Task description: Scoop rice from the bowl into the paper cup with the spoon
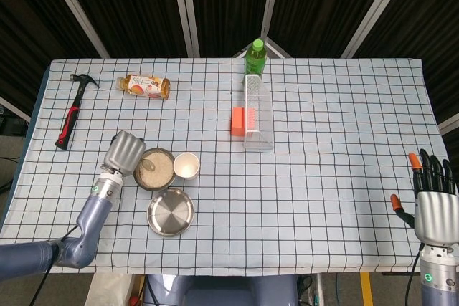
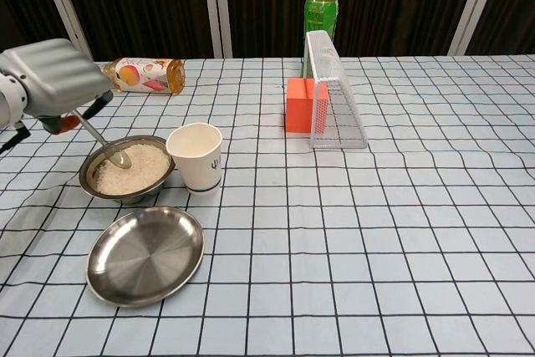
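Note:
A metal bowl (image 1: pixel 166 178) (image 2: pixel 94 166) full of white rice stands left of centre, with a white paper cup (image 1: pixel 186 165) (image 2: pixel 196 156) upright right beside it. My left hand (image 1: pixel 123 153) (image 2: pixel 52 78) grips a metal spoon (image 1: pixel 147 163) (image 2: pixel 107 145) just left of the bowl; the spoon's tip rests in the rice. My right hand (image 1: pixel 433 207) hovers far off at the table's front right corner, open and holding nothing; the chest view does not show it.
An empty steel plate (image 1: pixel 171 212) (image 2: pixel 145 253) lies in front of the bowl. A hammer (image 1: pixel 72 110) and a lying juice bottle (image 1: pixel 145 85) (image 2: pixel 142 73) are at the back left. A green bottle (image 1: pixel 254 56) (image 2: pixel 319 11), clear rack (image 1: pixel 257 112) (image 2: pixel 334 94) and orange block (image 1: pixel 239 120) (image 2: pixel 303 105) stand mid-table.

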You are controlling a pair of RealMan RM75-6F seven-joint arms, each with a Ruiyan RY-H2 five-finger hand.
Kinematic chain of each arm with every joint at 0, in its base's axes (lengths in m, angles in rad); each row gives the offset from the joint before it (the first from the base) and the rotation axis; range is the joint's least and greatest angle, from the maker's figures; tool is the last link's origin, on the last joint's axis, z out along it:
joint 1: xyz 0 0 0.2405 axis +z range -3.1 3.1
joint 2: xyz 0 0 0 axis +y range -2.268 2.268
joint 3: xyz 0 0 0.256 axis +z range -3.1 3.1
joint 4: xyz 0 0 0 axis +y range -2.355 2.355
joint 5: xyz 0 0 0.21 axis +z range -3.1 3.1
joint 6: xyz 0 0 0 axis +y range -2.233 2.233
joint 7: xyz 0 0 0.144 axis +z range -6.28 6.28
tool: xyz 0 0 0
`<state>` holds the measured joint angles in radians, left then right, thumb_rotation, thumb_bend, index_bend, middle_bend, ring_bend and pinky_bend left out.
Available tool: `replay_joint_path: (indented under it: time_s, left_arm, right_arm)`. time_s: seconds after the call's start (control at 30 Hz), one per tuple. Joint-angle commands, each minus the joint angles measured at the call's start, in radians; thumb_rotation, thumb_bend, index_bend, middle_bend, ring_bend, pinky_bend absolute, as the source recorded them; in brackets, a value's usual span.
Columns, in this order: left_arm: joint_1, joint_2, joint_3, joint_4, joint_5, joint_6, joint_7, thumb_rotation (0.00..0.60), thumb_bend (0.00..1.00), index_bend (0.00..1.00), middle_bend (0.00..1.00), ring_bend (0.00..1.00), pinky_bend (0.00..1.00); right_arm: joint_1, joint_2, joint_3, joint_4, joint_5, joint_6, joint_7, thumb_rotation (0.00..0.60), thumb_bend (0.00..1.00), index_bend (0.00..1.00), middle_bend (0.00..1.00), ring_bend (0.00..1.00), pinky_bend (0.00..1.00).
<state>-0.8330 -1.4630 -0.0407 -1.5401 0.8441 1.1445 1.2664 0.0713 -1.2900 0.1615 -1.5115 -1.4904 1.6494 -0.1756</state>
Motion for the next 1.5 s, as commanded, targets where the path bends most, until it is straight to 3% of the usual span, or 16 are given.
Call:
replay_joint_path:
  time_s: [0.03, 1.1, 1.5]
  left_arm:
    - [-0.01, -0.01, 0.01, 0.002, 0.002, -0.002, 0.025, 0.6, 0.49, 0.55, 1.0, 1.0, 1.0]
    - [-0.036, -0.008, 0.079, 0.017, 0.029, -0.009, 0.099, 0.6, 0.49, 0.55, 1.0, 1.0, 1.0]
    - [-0.021, -0.073, 0.055, 0.023, -0.027, 0.007, 0.074, 0.6, 0.49, 0.55, 1.0, 1.0, 1.0]
  right_arm:
    - [0.001, 0.0, 0.0, 0.002, -0.002, 0.0, 0.001, 0.6, 0.32, 0.0, 0.0, 0.0, 0.0]
    - [0.001, -0.003, 0.004, 0.008, -0.007, 0.006, 0.002, 0.6, 0.32, 0.0, 0.0, 0.0, 0.0]
    - [0.001, -0.003, 0.004, 0.008, -0.01, 0.01, -0.001, 0.6, 0.32, 0.0, 0.0, 0.0, 0.0]
